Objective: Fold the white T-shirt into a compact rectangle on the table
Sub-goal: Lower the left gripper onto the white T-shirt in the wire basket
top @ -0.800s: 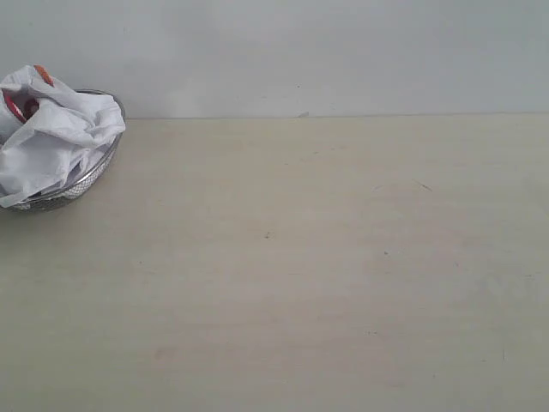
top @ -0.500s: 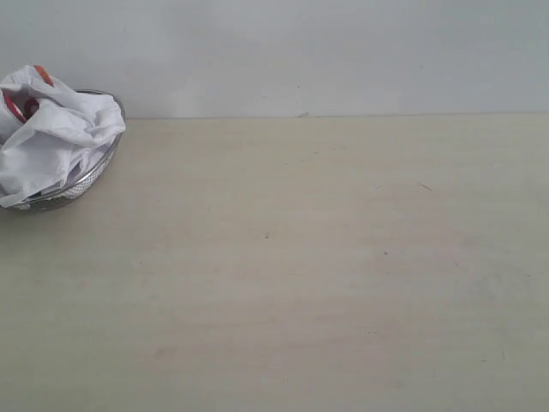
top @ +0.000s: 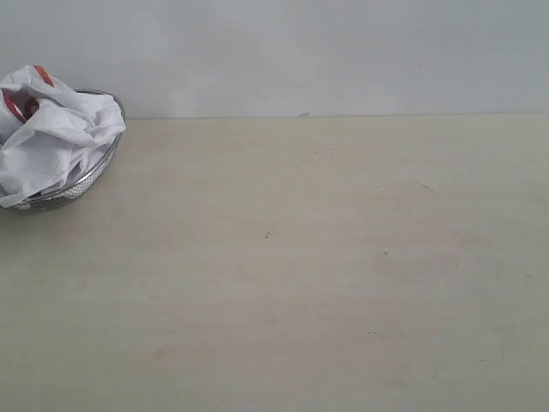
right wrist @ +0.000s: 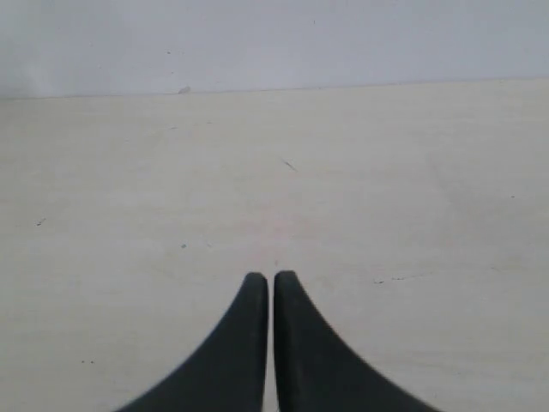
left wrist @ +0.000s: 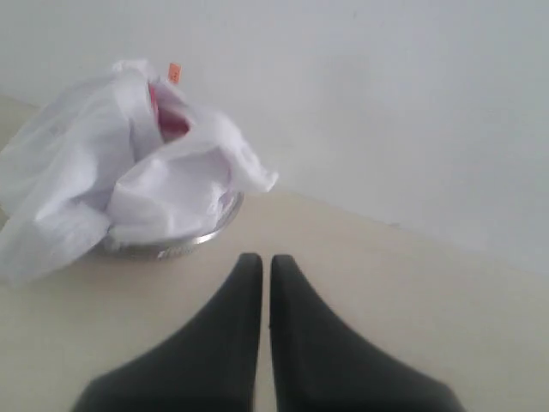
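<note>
Nothing here can be read. The white T-shirt (top: 60, 137), crumpled in the wire basket (top: 86, 182), shows a patch of red print (left wrist: 169, 122) between its folds, but no letter of it can be made out. Its small orange tag (left wrist: 174, 72) is too blurred to show any writing.

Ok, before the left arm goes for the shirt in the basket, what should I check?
1. White T-shirt found: ok, crumpled in the wire-mesh basket, spilling over its rim.
2. Left fingers open for a grab: not ok, shut, holding nothing.
3. Right fingers free: ok, shut, holding nothing.
4. Room on the table to spread it: ok, wide bare stretch beside the basket.
5. Cloth free of the mesh: cannot tell.
</note>
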You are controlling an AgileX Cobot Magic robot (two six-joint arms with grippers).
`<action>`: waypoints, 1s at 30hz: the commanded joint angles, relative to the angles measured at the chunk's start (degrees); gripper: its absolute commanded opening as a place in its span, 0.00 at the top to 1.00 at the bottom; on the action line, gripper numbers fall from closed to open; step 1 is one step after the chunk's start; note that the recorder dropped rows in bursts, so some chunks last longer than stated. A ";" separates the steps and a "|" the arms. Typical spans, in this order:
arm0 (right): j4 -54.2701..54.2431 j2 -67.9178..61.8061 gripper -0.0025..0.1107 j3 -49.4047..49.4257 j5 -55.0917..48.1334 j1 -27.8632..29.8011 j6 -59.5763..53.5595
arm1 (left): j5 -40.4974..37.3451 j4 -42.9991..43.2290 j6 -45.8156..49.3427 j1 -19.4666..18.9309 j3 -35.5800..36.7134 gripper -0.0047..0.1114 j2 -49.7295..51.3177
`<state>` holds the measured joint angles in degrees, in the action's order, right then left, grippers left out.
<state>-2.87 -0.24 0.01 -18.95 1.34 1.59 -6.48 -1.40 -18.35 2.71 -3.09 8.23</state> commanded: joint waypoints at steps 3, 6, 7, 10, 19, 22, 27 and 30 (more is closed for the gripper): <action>0.29 0.24 0.98 -0.01 0.35 0.32 -0.24 | 0.47 -1.24 -3.46 -0.22 -11.45 0.92 -0.19; 0.29 0.24 0.98 -0.01 0.35 0.32 -0.24 | 6.86 -1.24 -3.35 -0.22 -12.36 0.92 -0.19; 0.29 0.24 0.98 -0.01 0.35 0.32 -0.24 | 8.86 -1.24 -3.35 -0.22 -12.36 0.92 -0.33; 0.29 0.24 0.98 -0.01 0.35 0.32 -0.24 | 13.84 -1.24 -6.19 -0.22 -16.05 0.92 0.10; 0.29 0.24 0.98 -0.01 0.35 0.32 -0.24 | -3.85 4.31 -1.24 -0.22 -43.58 0.92 23.77; 0.29 0.24 0.98 -0.01 0.35 0.32 -0.24 | -11.97 5.49 -1.12 -0.22 -57.46 0.92 35.07; 0.29 0.24 0.98 -0.01 0.35 0.32 -0.24 | -24.86 5.24 9.81 -0.22 -76.10 0.92 52.07; 0.29 0.24 0.98 -0.01 0.35 0.32 -0.24 | -22.93 4.06 8.39 -0.69 -82.18 0.92 60.21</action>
<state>-2.87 -0.24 0.01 -18.95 1.34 1.59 -28.12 3.85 -11.03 2.58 -80.21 62.35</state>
